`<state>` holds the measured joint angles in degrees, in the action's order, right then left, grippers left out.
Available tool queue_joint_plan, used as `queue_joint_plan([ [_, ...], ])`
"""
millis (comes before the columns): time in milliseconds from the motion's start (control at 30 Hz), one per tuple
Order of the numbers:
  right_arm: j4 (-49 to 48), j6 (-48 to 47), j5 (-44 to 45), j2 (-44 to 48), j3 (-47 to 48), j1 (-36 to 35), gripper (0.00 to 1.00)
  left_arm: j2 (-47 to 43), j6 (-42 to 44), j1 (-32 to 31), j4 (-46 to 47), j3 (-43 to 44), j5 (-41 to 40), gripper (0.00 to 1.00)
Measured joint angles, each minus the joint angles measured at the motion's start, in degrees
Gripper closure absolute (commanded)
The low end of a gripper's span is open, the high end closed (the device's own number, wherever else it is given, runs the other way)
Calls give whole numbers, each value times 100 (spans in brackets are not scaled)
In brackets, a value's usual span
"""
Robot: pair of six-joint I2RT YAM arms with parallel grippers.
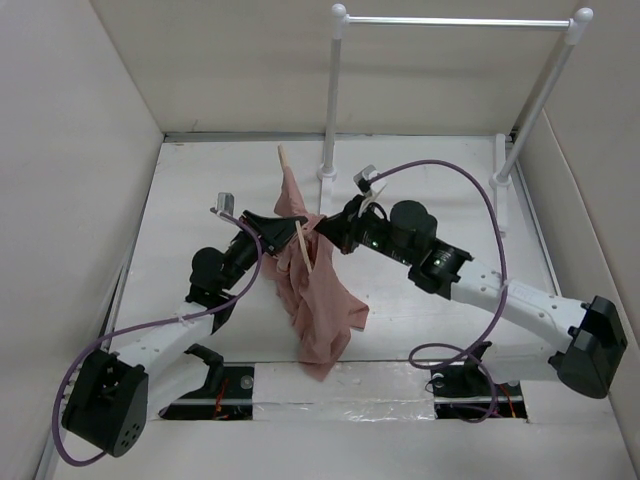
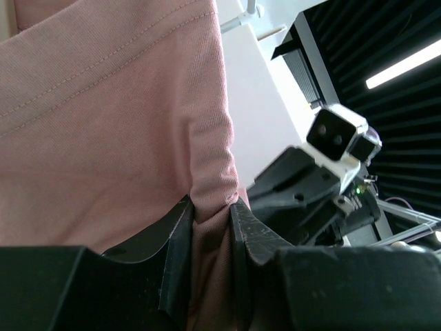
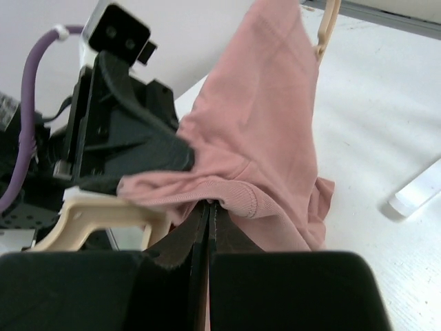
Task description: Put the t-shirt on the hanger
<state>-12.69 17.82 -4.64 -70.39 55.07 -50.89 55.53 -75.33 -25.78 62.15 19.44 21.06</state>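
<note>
Pink knit jersey, soft and finely ribbed with a stitched hem, makes up the t-shirt (image 1: 318, 300). It is lifted off the middle of the white table (image 1: 200, 200) and bunched between two black robot arms, its lower part trailing in loose folds toward the near edge.

The hanger (image 1: 283, 158) is thin, smooth and pale beige with curved shoulders. It is partly inside the shirt: one slim end pokes out of the top of the cloth, pointing toward the far edge, and another strip shows through an opening lower down. The hook cannot be made out clearly.

The left gripper (image 1: 268, 228) is clamped on a fold of the shirt. In its wrist view, the two dark, wedge-shaped fingers (image 2: 178, 238) squeeze a puckered ridge of fabric between them. The right gripper (image 1: 322, 232) faces it from the other side. Its jaws are pressed fully together, and a rolled, ribbed edge sits right at the tips, so it appears to nip the shirt there. Holding the cloth from opposite sides likely keeps an opening stretched so the hanger's shoulders can slide in.

The shirt is not yet seated evenly and hangs mostly to one side.

A white tubular rail stand (image 1: 455, 20) rises at the far edge, toward the right corner, well apart from both grippers.
</note>
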Motion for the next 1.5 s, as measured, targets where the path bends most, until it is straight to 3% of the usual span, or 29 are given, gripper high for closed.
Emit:
queue_joint_plan([
  [200,-229,221,-295,-702,330,219,100,26,-197,55,195,-74,-52,100],
  [267,-258,337,-352,-852,293,223,83,31,-267,9,243,-105,-15,100],
  [300,-258,380,-363,-881,256,223,66,39,-315,-9,260,-111,11,100],
  [433,-11,396,-319,-741,208,214,36,111,-461,-28,352,-111,31,100],
  [567,341,310,-101,-149,81,175,25,138,-529,-26,420,-111,-46,100],
  [733,625,269,127,774,-199,-66,25,229,-555,-26,439,-111,-223,100],
  [800,686,256,203,970,-308,-236,33,291,-560,-26,450,-111,-280,100],
  [833,750,229,264,1019,-356,-326,45,337,-564,-26,452,-111,-306,100],
  [900,898,186,387,1040,-417,-516,58,459,-595,-26,470,-111,-328,100],
  [933,994,160,459,1040,-442,-627,83,525,-612,-20,487,-111,-334,100],
  [967,1110,105,535,1040,-457,-734,97,595,-629,11,503,-111,-332,100],
  [1000,1222,109,621,1056,-461,-846,100,660,-647,28,516,-111,-332,100],
  [1133,1526,96,901,1283,-614,-1290,99,887,-686,116,581,-120,-374,100],
  [1200,1547,149,977,1429,-785,-1451,79,1003,-704,140,638,-120,-396,100],
  [1233,1523,199,988,1486,-905,-1497,61,1082,-723,157,704,-122,-393,100],
  [1267,1519,260,999,1517,-1029,-1521,56,1165,-758,170,765,-122,-389,100],
  [1500,1412,568,815,1355,-1836,-1521,51,1742,-984,262,916,-302,-323,100],
])
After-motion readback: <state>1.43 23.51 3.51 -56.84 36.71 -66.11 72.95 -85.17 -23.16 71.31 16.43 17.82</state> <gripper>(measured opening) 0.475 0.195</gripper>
